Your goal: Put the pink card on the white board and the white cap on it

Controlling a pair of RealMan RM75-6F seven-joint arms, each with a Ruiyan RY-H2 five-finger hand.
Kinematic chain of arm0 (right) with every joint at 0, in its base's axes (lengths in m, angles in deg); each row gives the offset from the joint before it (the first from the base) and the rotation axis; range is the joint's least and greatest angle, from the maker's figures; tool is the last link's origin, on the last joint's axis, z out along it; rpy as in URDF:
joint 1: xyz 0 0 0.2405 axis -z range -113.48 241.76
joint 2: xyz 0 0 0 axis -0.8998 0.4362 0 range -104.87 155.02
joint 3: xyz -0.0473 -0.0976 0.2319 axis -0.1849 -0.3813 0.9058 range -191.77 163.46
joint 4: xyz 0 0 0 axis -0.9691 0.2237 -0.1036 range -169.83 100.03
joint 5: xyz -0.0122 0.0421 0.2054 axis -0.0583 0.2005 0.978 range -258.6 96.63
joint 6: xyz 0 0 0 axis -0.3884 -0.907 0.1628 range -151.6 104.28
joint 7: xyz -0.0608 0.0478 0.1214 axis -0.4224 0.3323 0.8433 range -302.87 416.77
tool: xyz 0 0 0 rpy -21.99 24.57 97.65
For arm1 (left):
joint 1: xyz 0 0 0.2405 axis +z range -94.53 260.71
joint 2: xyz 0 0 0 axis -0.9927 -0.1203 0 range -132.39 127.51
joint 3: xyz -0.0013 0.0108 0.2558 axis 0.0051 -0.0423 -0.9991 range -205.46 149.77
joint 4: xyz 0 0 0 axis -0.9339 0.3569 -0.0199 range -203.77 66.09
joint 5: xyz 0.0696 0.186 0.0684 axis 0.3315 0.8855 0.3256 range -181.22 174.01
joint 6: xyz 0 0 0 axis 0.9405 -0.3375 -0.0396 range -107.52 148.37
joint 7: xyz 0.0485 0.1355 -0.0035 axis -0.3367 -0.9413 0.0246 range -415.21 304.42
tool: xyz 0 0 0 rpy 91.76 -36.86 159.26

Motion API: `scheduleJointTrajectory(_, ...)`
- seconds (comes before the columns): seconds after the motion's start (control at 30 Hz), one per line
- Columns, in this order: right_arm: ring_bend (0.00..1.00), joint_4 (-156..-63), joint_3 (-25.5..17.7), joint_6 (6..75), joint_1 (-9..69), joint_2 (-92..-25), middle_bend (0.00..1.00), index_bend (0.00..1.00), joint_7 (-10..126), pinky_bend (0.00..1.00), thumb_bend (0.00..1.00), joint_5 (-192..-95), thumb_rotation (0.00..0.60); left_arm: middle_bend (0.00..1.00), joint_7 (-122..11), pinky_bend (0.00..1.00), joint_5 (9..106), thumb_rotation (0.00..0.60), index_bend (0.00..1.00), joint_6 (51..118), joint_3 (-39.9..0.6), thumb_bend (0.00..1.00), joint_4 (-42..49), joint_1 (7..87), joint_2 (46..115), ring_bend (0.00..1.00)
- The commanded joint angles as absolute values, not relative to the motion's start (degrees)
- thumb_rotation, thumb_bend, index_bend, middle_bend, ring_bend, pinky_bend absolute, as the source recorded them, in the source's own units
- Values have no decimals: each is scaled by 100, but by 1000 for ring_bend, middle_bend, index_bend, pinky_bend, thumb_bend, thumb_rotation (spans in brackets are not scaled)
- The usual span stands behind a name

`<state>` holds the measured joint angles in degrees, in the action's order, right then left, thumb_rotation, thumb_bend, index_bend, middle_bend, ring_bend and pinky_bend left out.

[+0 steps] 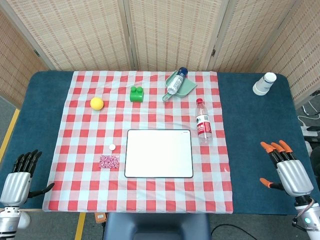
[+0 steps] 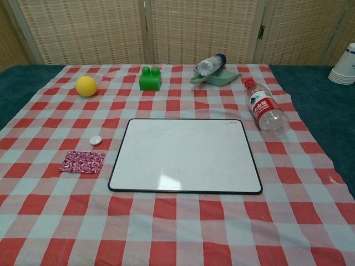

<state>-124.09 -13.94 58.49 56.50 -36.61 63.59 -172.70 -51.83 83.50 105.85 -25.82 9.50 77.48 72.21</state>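
Pink patterned card (image 2: 82,162), one, lay beside one small white round cap (image 2: 95,140) and one white rectangular board (image 2: 186,155); two plastic bottles (image 2: 265,107). Only the head view showed the left hand (image 1: 19,178) and right hand (image 1: 289,167), fingers spread, empty.

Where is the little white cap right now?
The white cap sits on the checked cloth on the robot's left side, just beyond the pink card and left of the white board, untouched by either hand.

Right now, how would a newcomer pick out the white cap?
Find the white board in the middle of the checked cloth. Just off its left edge lies the pink card; the white cap sits just beyond it, a small plain round disc.
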Motion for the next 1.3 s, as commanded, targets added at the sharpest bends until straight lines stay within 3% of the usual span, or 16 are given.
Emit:
scheduleJointTrajectory(0.03, 65, -12382, -1387, 5780, 5632, -3667, 152, 37, 6373, 65, 27, -17215, 600, 0, -5186, 0, 8333, 457, 0, 10554, -2566, 144, 963, 7724, 7233, 0)
scheduleJointTrajectory(0.5, 66, -12389, -1326, 5721, 5611, -3702, 152, 37, 6317, 65, 27, -17089, 600, 0, -5212, 0, 8402, 461, 0, 10427, -2528, 145, 973, 7547, 7240, 0)
scheduleJointTrajectory(0.6, 65, -12369, -1323, 5704, 5594, -3712, 152, 37, 6312, 65, 27, -17098, 600, 0, -5103, 4, 8707, 505, 0, 10780, -2466, 157, 818, 7498, 7323, 0)
scheduleJointTrajectory(0.67, 66, -12364, -1318, 5672, 5583, -3712, 152, 37, 6312, 65, 27, -17074, 600, 6, -5054, 81, 8965, 563, 0, 11077, -2403, 167, 804, 7442, 7344, 39)
scheduleJointTrajectory(0.7, 66, -12364, -1313, 5665, 5578, -3716, 152, 37, 6312, 65, 27, -17068, 600, 22, -5094, 184, 9074, 585, 0, 11190, -2375, 175, 833, 7413, 7322, 95)
scheduleJointTrajectory(0.8, 66, -12349, -1329, 5622, 5560, -3729, 152, 37, 6296, 66, 27, -17080, 600, 177, -5653, 573, 9436, 600, 0, 11266, -2378, 187, 1197, 7271, 7131, 395)
scheduleJointTrajectory(0.87, 65, -12358, -1336, 5598, 5549, -3731, 152, 37, 6273, 66, 27, -17083, 600, 531, -6293, 880, 9573, 600, 4, 10910, -2490, 192, 1663, 7137, 6918, 772)
scheduleJointTrajectory(0.9, 65, -12363, -1335, 5607, 5550, -3731, 152, 37, 6267, 66, 27, -17089, 600, 674, -6501, 948, 9579, 600, 14, 10682, -2546, 195, 1894, 7066, 6835, 882)
scheduleJointTrajectory(1.0, 66, -12377, -1332, 5656, 5571, -3724, 152, 37, 6271, 66, 27, -17094, 600, 906, -7121, 1000, 9450, 600, 99, 9872, -2664, 197, 2458, 6799, 6625, 998)
scheduleJointTrajectory(1.13, 65, -12374, -1329, 5657, 5574, -3716, 152, 37, 6288, 66, 27, -17082, 600, 976, -7846, 1000, 8914, 600, 211, 8937, -2658, 190, 3049, 6503, 6556, 1000)
scheduleJointTrajectory(1.3, 65, -12359, -1349, 5560, 5531, -3727, 152, 37, 6283, 66, 27, -17089, 600, 1000, -8816, 1000, 8392, 600, 315, 8666, -2478, 180, 2989, 6340, 7014, 1000)
